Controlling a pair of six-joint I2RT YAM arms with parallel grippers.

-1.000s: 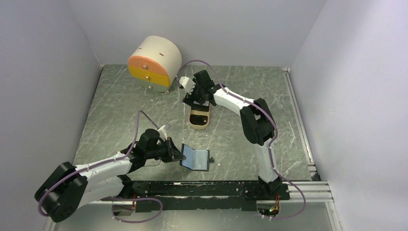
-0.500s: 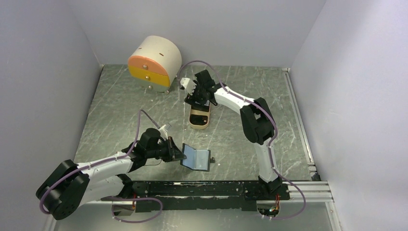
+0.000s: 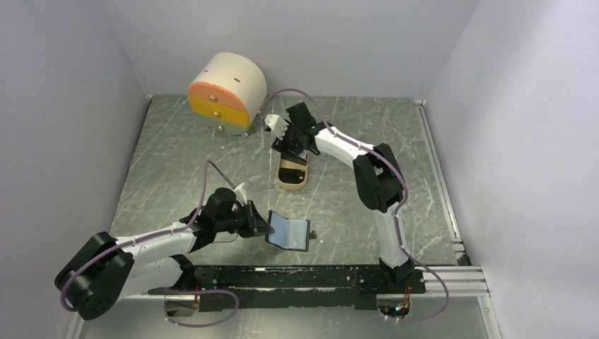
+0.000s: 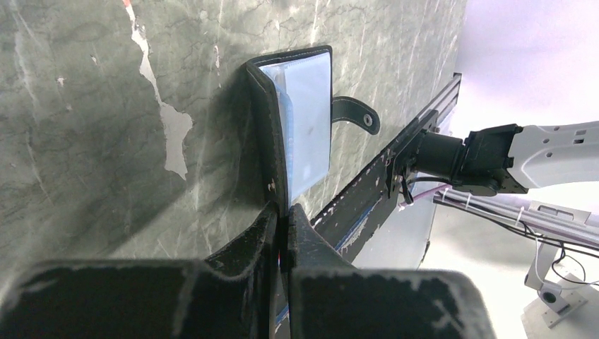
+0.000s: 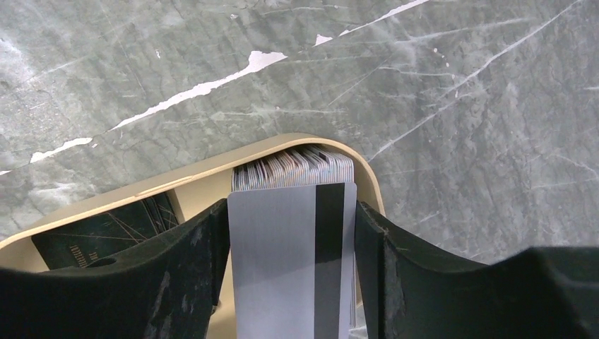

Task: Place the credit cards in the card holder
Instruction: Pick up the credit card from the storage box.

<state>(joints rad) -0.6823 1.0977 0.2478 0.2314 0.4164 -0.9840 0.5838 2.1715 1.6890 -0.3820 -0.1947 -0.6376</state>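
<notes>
My left pincer (image 4: 282, 214) is clamped on edge of open card holder (image 4: 305, 113) on desk (image 4: 106, 106) | my right pincer (image 5: 291, 219) is closing on grey card (image 5: 279, 282) over tan tray (image 5: 176, 185)

Right gripper (image 5: 291, 220) closes on a grey card (image 5: 275, 272) — tan tray (image 5: 185, 176) of stacked cards (image 5: 293, 165) beneath.

Nothing legible is showing in any of the views. The nearest thing to print is sitting on the dark green card (image 5: 106, 226) lying in the tan tray (image 5: 198, 164), seen from the right wrist: a short row of tiny pale marks near its lower left corner and thin gold lines crossing its face, all coming through too small and blurred to read. The grey card (image 5: 282, 268) in front of it is presenting only a dark stripe.
</notes>
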